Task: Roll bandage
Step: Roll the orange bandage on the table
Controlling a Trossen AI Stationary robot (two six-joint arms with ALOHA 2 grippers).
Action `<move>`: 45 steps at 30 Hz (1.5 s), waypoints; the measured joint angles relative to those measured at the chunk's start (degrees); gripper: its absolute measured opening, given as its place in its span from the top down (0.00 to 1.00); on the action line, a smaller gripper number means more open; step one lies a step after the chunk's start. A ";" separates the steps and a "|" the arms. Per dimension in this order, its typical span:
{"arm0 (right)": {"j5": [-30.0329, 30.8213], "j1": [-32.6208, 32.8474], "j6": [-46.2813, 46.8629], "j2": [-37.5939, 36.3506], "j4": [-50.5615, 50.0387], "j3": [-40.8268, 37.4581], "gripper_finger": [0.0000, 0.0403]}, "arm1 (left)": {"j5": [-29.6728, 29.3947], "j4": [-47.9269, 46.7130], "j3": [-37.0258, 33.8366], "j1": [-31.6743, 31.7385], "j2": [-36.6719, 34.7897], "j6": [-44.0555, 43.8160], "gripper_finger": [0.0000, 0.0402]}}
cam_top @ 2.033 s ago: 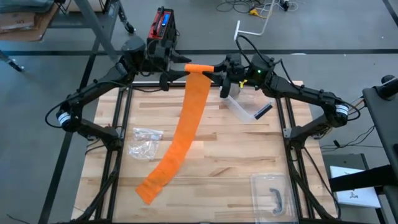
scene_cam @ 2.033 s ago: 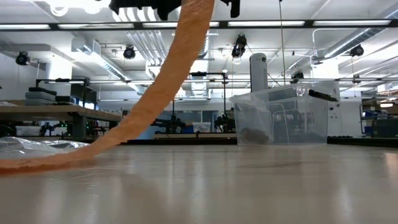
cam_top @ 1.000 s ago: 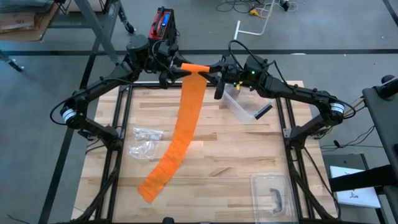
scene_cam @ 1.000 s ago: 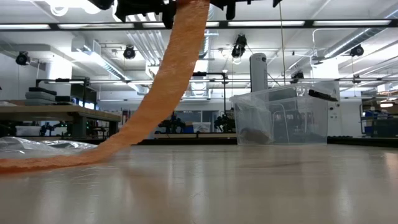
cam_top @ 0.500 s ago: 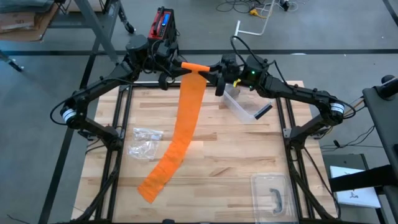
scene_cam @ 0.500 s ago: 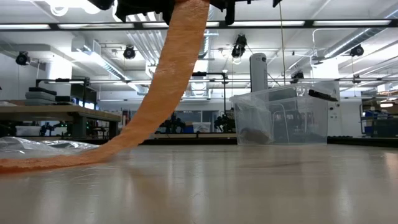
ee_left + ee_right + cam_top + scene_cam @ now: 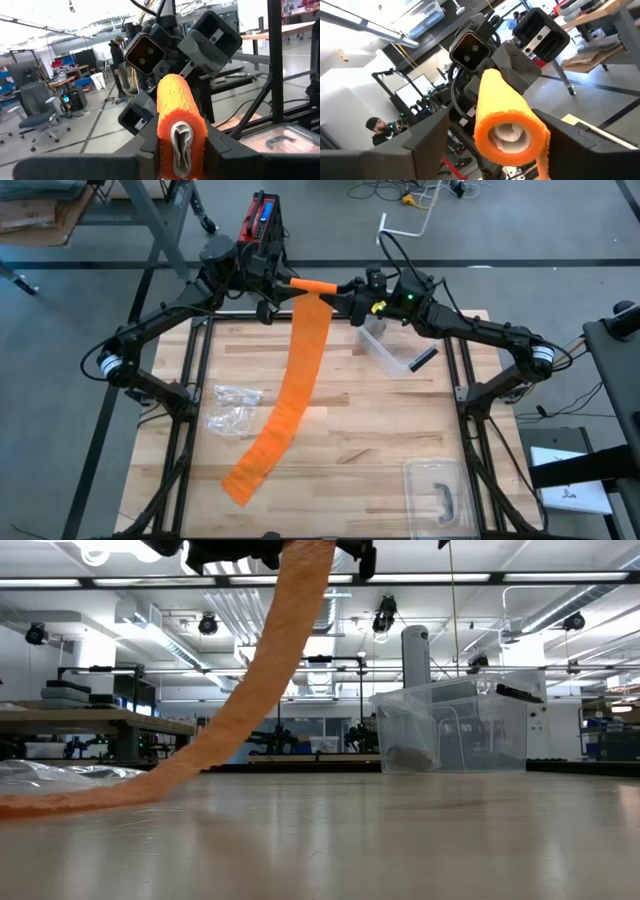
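An orange bandage roll [image 7: 315,286] is held level, high above the table's far edge. Its loose strip [image 7: 297,375] hangs down from the roll, and the tail [image 7: 243,477] lies on the wood near the left front; the low view shows the strip [image 7: 268,660] slanting down to the tabletop. My left gripper [image 7: 291,284] is shut on the roll's left end [image 7: 177,112]. My right gripper [image 7: 341,292] faces it from the right, open, with its fingers [image 7: 427,150] standing on either side of the roll's right end [image 7: 507,122], clear of it. My left gripper pinches the roll's left end [image 7: 170,145] between its two fingers [image 7: 216,146], one on each side of the roll. The fingers come level from the table's left and lie along the roll's axis. The roll is lifted clear, with the strip hanging from it.
A clear plastic bin [image 7: 384,350] with a dark object [image 7: 423,358] stands at the back right, also in the low view [image 7: 450,730]. A crumpled clear bag [image 7: 234,408] lies at the left. A clear lid with a black handle [image 7: 437,492] sits at the front right.
My right gripper has rolled about its own axis: the finger that hung down beside the roll has swung only a little. My left gripper has also rolled a little in place. The roll stays high at the far edge, and the strip and its tail have kept their place.
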 joint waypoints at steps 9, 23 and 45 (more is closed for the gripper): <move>0.71 0.00 3.25 0.25 0.04 0.66 0.27 | 0.76 -0.48 0.00 0.02 0.00 6.18 0.86; 1.45 -0.02 6.28 0.33 -2.73 0.72 0.43 | 3.26 -0.99 0.00 1.30 0.04 16.29 0.86; 4.84 0.17 1.47 1.40 -1.77 0.77 0.75 | 3.59 -1.99 -0.02 2.51 0.11 10.87 0.81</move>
